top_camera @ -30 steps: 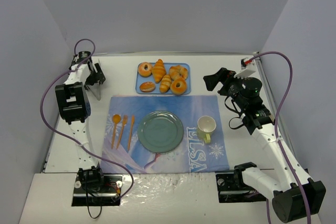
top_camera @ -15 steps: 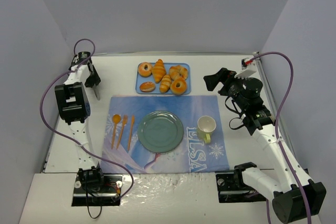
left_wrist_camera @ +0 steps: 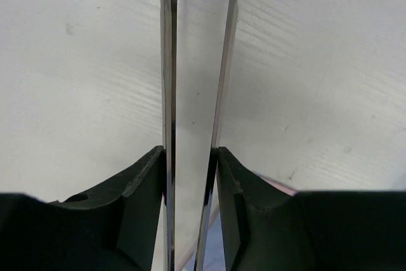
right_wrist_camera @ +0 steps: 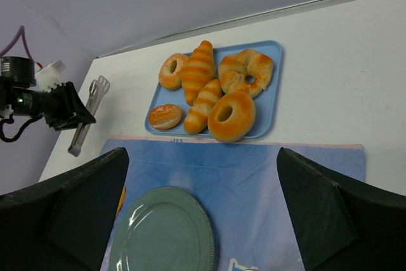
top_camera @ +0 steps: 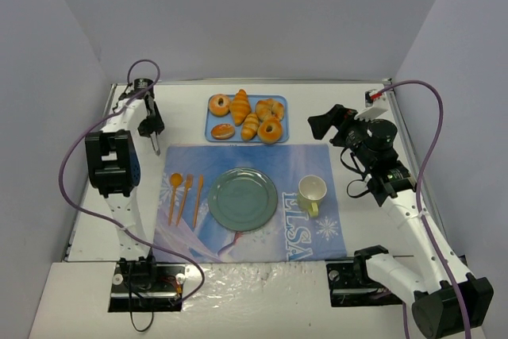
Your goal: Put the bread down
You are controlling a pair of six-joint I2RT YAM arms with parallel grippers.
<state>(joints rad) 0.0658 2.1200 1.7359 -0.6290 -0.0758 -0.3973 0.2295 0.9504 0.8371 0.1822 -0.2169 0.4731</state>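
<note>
The bread (top_camera: 223,131), a small oval golden-brown bun (right_wrist_camera: 165,117), lies at the near left corner of the blue tray (top_camera: 279,103), untouched. My left gripper (top_camera: 149,123) hovers left of the tray, shut on metal tongs (top_camera: 154,144) whose two arms (left_wrist_camera: 167,61) run straight out between the jaws (left_wrist_camera: 192,157). The tongs (right_wrist_camera: 89,115) hang over the white table, well left of the bun. My right gripper (top_camera: 321,123) stays raised to the right of the tray, open and empty (right_wrist_camera: 202,153). A green plate (top_camera: 243,198) sits on the placemat.
The tray also holds two ring doughnuts (top_camera: 271,129), two croissants (top_camera: 239,105) and a twisted roll (right_wrist_camera: 246,68). On the blue placemat (top_camera: 309,236) stand a yellow-handled cup (top_camera: 312,193) and orange cutlery (top_camera: 185,194). Grey walls enclose the table.
My left gripper closed on the tongs and shifted a little right toward the tray, carrying them. The right arm barely moved.
</note>
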